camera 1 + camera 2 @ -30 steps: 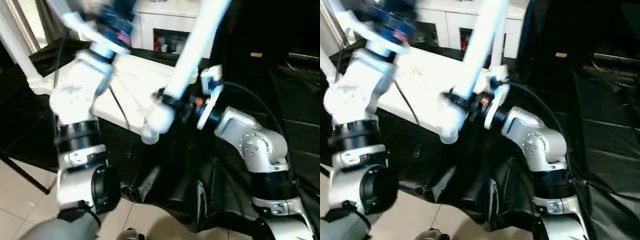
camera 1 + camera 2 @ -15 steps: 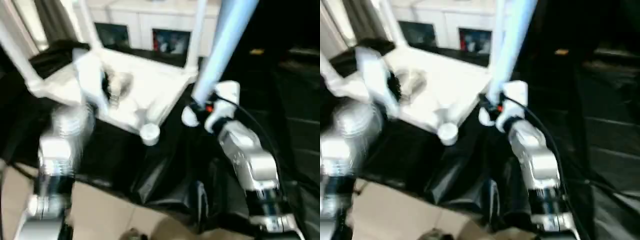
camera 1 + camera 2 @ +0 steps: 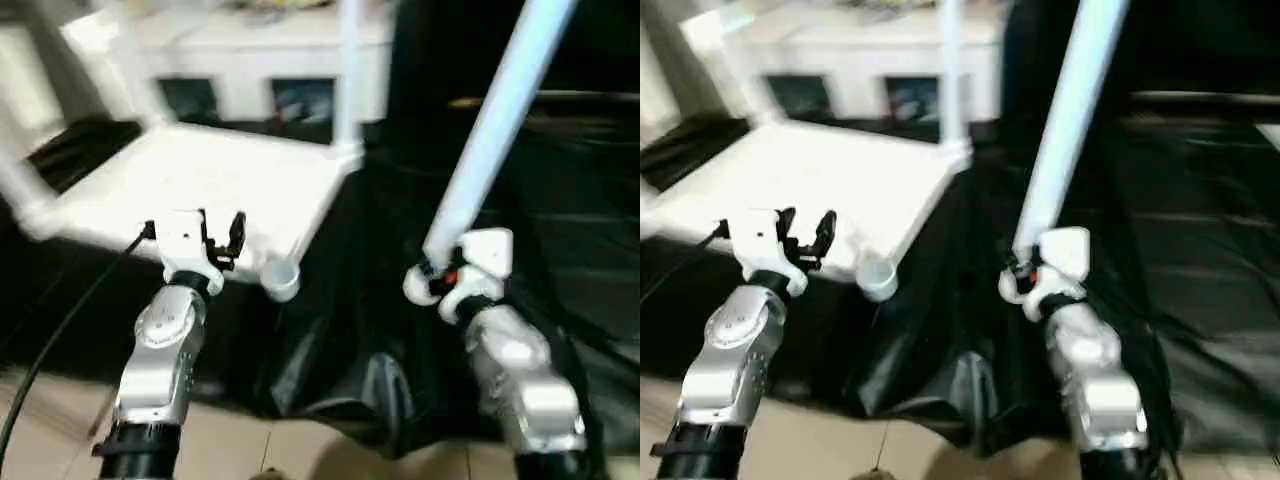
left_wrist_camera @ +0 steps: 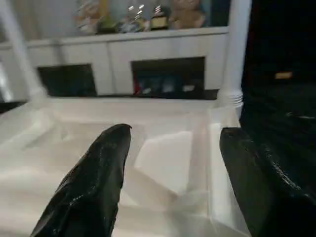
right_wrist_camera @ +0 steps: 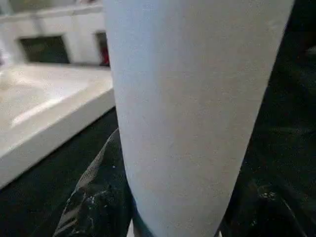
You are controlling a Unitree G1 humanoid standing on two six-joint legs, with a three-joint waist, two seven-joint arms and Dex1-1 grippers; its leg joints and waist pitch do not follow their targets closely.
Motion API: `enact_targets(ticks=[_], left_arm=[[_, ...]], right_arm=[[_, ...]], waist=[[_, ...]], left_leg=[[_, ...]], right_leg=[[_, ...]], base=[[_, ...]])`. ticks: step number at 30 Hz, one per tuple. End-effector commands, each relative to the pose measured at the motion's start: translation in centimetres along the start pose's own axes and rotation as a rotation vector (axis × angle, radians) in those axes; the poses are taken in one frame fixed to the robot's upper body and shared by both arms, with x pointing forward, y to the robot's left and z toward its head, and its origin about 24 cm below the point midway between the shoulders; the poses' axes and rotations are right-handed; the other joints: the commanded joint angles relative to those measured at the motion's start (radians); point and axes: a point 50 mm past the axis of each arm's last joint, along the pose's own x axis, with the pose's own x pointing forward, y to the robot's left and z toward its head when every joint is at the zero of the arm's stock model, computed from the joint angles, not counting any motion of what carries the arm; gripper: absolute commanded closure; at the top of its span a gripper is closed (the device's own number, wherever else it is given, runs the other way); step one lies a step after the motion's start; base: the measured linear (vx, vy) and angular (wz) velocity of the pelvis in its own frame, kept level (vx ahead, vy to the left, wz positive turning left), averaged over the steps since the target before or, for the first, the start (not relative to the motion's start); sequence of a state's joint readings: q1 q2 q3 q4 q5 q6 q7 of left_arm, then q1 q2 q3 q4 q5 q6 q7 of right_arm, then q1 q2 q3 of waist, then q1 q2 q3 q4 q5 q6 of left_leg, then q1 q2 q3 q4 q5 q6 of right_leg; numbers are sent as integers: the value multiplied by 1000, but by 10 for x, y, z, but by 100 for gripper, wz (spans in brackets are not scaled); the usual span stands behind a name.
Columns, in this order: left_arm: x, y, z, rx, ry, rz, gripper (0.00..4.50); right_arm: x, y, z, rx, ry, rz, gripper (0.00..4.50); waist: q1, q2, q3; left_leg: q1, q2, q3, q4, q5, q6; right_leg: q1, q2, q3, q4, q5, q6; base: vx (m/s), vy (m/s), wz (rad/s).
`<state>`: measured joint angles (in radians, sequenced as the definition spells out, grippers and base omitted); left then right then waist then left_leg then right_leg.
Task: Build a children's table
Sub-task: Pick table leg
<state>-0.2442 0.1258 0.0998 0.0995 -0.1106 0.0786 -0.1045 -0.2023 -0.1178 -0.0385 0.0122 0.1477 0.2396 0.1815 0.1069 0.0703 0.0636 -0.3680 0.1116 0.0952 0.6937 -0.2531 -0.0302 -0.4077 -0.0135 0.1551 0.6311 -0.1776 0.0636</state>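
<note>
One loose leg (image 3: 497, 130) stands clamped in my right gripper (image 3: 432, 280), beside the upturned table top (image 3: 190, 180) on the black-draped work table (image 3: 580, 250). My left gripper (image 3: 222, 232) hovers spread wide, empty, at its near edge.

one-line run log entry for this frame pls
left gripper: open, empty, at tabletop near edge | right gripper: shut on loose leg, clear of tabletop | near corner socket: no leg
</note>
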Motion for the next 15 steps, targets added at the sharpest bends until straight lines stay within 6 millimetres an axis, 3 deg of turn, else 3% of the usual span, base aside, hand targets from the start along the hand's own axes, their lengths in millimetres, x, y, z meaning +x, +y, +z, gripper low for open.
enact_targets(ticks=[1, 2, 3, 4, 5, 6, 7, 8, 9, 10, 11, 12, 13, 14, 15], left_arm=[[-3, 8, 1, 34, -4, 28, 120], [-3, 8, 1, 40, -7, 31, 120], [-6, 11, 1, 65, -8, 42, 120], [-7, 12, 1, 68, -10, 49, 120], [-8, 12, 1, 65, -10, 56, 120], [-8, 12, 1, 65, -10, 56, 120], [-9, 12, 1, 68, -11, 62, 120], [-9, 11, 0, 64, -9, 66, 120], [-8, 11, -2, 64, -1, 80, 120], [-8, 11, -1, 94, -16, 107, 120], [-7, 10, -2, 81, -16, 111, 120], [-7, 8, -2, 88, -13, 105, 120], [-8, 6, -2, 103, -16, 111, 120], [-8, 4, -2, 105, -15, 114, 120], [-9, 2, -2, 110, -15, 119, 120]], right_arm=[[4, 8, 3, 25, -21, 29, 264], [5, 9, 2, 37, -17, 31, 264], [7, 10, 2, 38, -21, 24, 264], [8, 12, 0, 43, -14, 36, 264], [9, 15, -1, 54, -3, 60, 264], [9, 15, -1, 54, -3, 60, 264], [9, 19, -3, 66, 7, 83, 264], [9, 20, -3, 58, 9, 77, 264], [8, 21, -3, 55, 7, 82, 264], [7, 22, -2, 60, 0, 97, 264], [6, 23, -2, 37, 0, 114, 264], [5, 24, -2, -7, 1, 122, 264], [4, 25, -4, -21, 11, 140, 264], [4, 24, -5, -19, 19, 140, 264], [4, 23, -6, -21, 26, 136, 264]], waist=[[-9, -30, -50], [-26, -23, -61], [-81, 24, -75], [-105, 29, -73], [-107, 26, -57], [-117, 6, -66], [-117, 8, -68], [-117, -36, -81], [-98, -62, -90], [-68, -62, -89], [-77, -47, -72], [-69, -48, -55], [-69, -24, -64], [-97, 15, -69], [-105, 16, -79]], left_leg=[[23, 12, -4, -84, -181, 54], [64, 24, 10, -119, -232, 70], [33, 40, -32, -216, -408, 248], [44, 43, -50, -226, -269, 360], [47, 55, -38, -220, -188, 403], [69, 65, -47, -204, -154, 420], [75, 66, -46, -220, -140, 388], [66, 67, -55, -221, -171, 294], [18, 54, -27, -174, -230, 165], [-93, 32, -90, 128, -228, -9], [-120, 15, -121, 156, -161, -133], [-61, 17, -77, 50, -75, -186], [-28, 26, -67, -32, -28, -168], [-16, 101, -118, -135, -26, -115], [-18, 122, -193, -177, -62, -72]], right_leg=[[7, -40, 63, -161, -685, -103], [-20, -6, 18, -131, -601, -92], [-19, 6, -168, 51, -285, -117], [-35, -11, -237, 123, -185, -92], [-45, -23, -273, 132, -169, -88], [-47, -36, -276, 118, -148, -82], [-27, -50, -281, 106, -149, -61], [9, -116, -233, 46, -147, -46], [51, -223, -169, -4, -135, -45], [93, -478, -4, -135, -182, -112], [110, -386, -94, -114, -179, -127], [87, -242, -245, -111, -263, -208], [83, -167, -294, -90, -300, -250], [76, -53, -284, -16, -196, -198], [88, -54, -292, 41, -106, -187]], base=[[-28, 175, -26], [-83, 299, -50], [-93, 302, -32], [-125, 441, -34], [-70, 316, -10], [-60, 254, -9], [-77, 224, -24], [-77, 224, -24], [-96, 217, -29], [-74, 209, -21], [-74, 209, -21], [-68, 200, -39], [-47, 222, -31], [-47, 222, -31], [-61, 195, 24]])
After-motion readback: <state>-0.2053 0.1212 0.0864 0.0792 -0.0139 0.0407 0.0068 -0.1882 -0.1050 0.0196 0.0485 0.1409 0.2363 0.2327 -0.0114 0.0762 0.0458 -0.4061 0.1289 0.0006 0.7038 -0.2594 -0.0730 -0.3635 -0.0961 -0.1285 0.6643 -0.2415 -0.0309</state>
